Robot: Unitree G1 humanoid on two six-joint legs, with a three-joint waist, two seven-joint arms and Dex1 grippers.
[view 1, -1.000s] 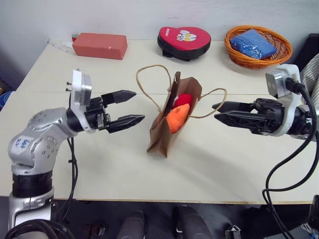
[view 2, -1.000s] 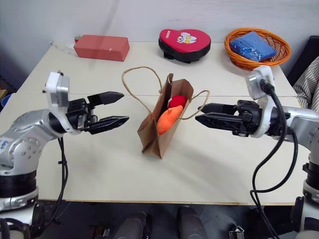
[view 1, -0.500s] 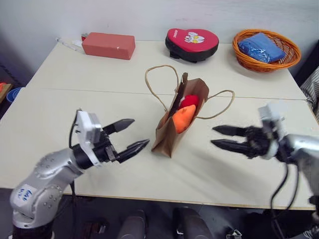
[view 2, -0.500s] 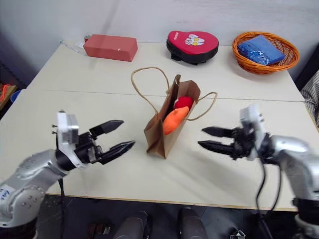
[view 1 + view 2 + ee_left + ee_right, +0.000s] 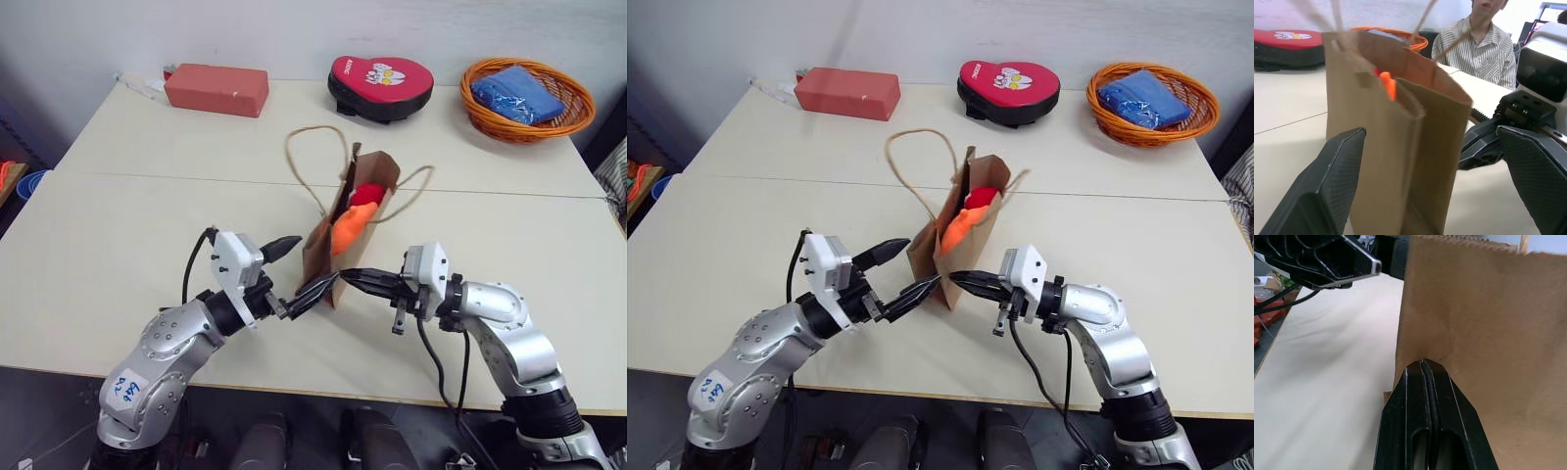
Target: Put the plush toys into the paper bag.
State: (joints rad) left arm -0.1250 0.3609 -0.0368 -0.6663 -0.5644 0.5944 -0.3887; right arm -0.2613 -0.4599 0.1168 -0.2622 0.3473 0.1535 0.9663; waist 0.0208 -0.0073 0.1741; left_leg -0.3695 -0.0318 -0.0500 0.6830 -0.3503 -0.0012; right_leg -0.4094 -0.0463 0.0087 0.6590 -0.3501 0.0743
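The brown paper bag (image 5: 326, 257) stands upright at the middle of the table, handles (image 5: 313, 157) up. In its open mouth sit the plush toys: the orange one (image 5: 348, 231) and, behind it, the red one (image 5: 366, 194). My left gripper (image 5: 318, 259) is open, its fingers (image 5: 1327, 186) straddling the bag's near lower corner. From the other side comes my right gripper (image 5: 346, 275), shut, with its tips (image 5: 1422, 364) pressed against the bag's lower wall and no paper between them.
A red box (image 5: 217, 89), a red heart-shaped pad (image 5: 382, 84) and an orange basket (image 5: 563, 116) holding a blue bundle line the table's far edge. A person in a striped shirt (image 5: 1484, 46) sits beyond the table.
Both arms have dropped and swung inward to the bag's base. The right gripper has shut. The left stays open. The camera has tilted.
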